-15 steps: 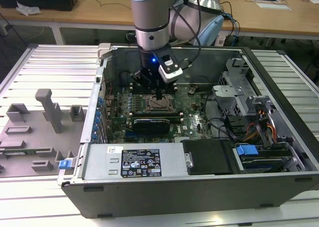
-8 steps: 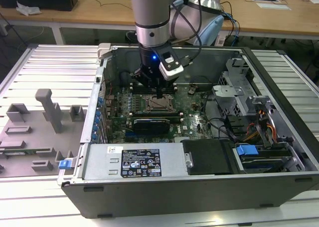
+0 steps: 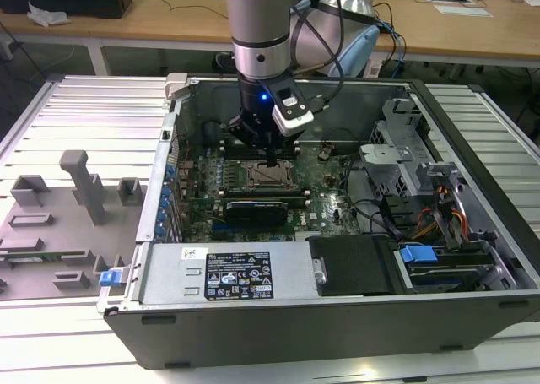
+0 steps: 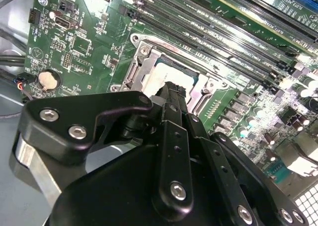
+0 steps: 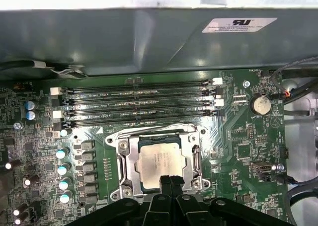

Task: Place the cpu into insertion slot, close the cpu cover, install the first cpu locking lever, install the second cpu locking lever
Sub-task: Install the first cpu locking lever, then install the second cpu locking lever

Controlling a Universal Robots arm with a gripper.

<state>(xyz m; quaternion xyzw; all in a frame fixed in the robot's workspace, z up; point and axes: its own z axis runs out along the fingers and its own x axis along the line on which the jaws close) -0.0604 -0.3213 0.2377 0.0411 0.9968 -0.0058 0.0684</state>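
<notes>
**Silver CPU seated in its socket beneath the gripper**

Dull-silver cpu (image 5: 161, 162) lies flat in the insertion slot (image 5: 125, 172) on the green motherboard (image 5: 248, 151), framed by the closed cpu cover (image 5: 195, 159). Black gripper (image 5: 169, 179) stands at the socket's edge, fingers pressed together, tips over the cpu's rim. Memory slots (image 5: 139, 104) run just beside.

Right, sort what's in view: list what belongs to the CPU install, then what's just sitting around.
Job in hand:
- cpu, seated in the insertion slot
- cpu cover, down around the chip
- claw, fingers together, tip at the socket's edge

Just lying about:
- memory slots
- coin battery
- grey holder blocks outside the case
- blue drive clip
</notes>
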